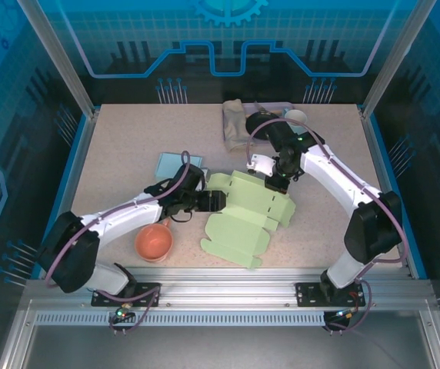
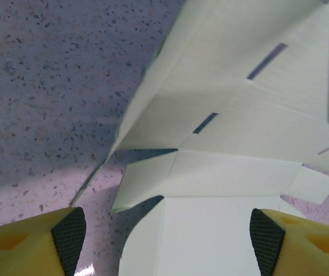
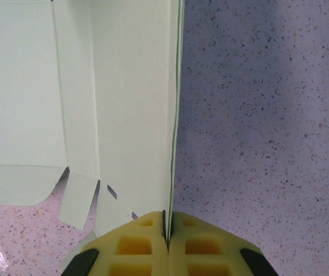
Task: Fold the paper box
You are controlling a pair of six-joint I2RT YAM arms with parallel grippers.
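The paper box (image 1: 247, 219) is a pale green die-cut sheet, partly creased, lying in the middle of the table. My left gripper (image 1: 218, 201) sits at the sheet's left edge. In the left wrist view the left gripper (image 2: 167, 236) is open, and its black pads (image 2: 67, 238) stand wide apart on either side of a rounded flap of the paper box (image 2: 210, 230) without touching it. My right gripper (image 1: 274, 184) is at the sheet's far edge. Seen from the right wrist, that gripper (image 3: 167, 227) is shut on the thin raised edge of a panel of the paper box (image 3: 130, 103).
An orange bowl (image 1: 154, 242) stands near the front left, close to the left arm. A light blue flat item (image 1: 178, 163) lies behind the left gripper. At the back are a beige bag (image 1: 235, 123) and a white cup (image 1: 295, 117).
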